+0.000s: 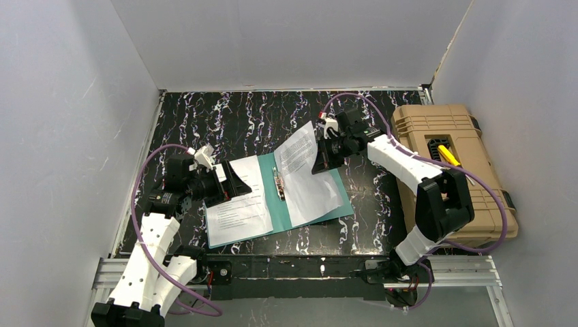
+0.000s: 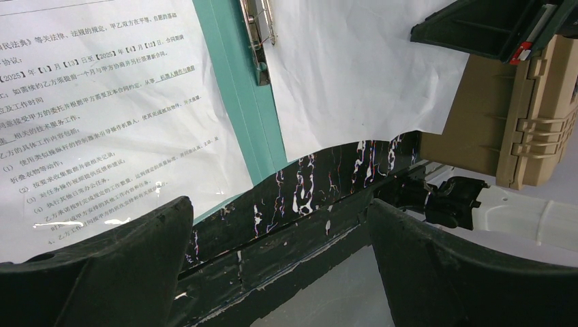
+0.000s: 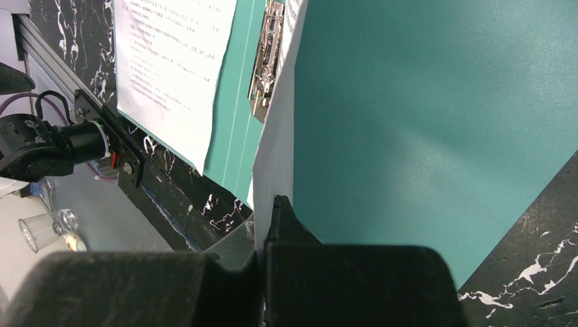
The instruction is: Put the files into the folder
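Top: folder [image 1: 267, 194] lies open mid-tabletop [image 1: 204, 122], L sheet [image 1: 238, 208] flat on its L half, R sheet [image 1: 307, 174] on the R half w/ far edge raised at R fingers [image 1: 322, 158]; toolbox [image 1: 443, 170] far R. L wrist: L fingers [image 2: 109, 272] spread wide, empty, near the L sheet's corner. R wrist: R fingers pinched shut on R sheet's edge, clip [image 3: 266, 68] just beside.

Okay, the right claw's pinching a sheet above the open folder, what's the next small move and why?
Probably lower the right claw so its pinched sheet, tilted up, settles flat on the folder, whose teal right half shows bare beneath it, beside the clip.
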